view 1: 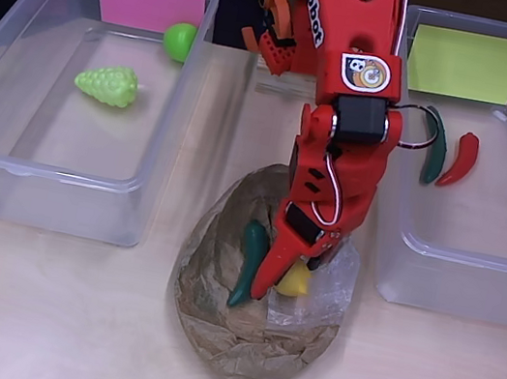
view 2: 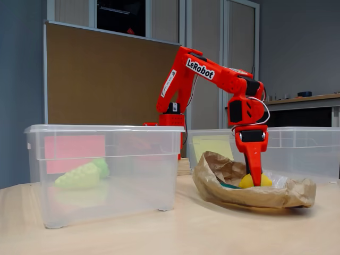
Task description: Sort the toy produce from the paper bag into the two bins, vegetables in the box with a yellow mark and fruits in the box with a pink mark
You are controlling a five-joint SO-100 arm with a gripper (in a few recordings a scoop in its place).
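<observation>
A crumpled paper bag (view 1: 253,332) is seen lying open on the worktop (view 1: 45,310), nearest the overhead view's lower edge. Inside it, the red fingers (view 1: 282,278) are lowered against a yellow toy (view 1: 295,279), with a green pepper (view 1: 248,262) just beside them; whether the toy is pinched cannot be told. Farther back, green grapes (view 1: 107,84) and a green ball (view 1: 178,41) are held in the pink-marked bin (view 1: 1,174), and a red chilli (view 1: 460,159) and a green chilli (view 1: 434,148) in the yellow-marked bin (view 1: 473,282).
</observation>
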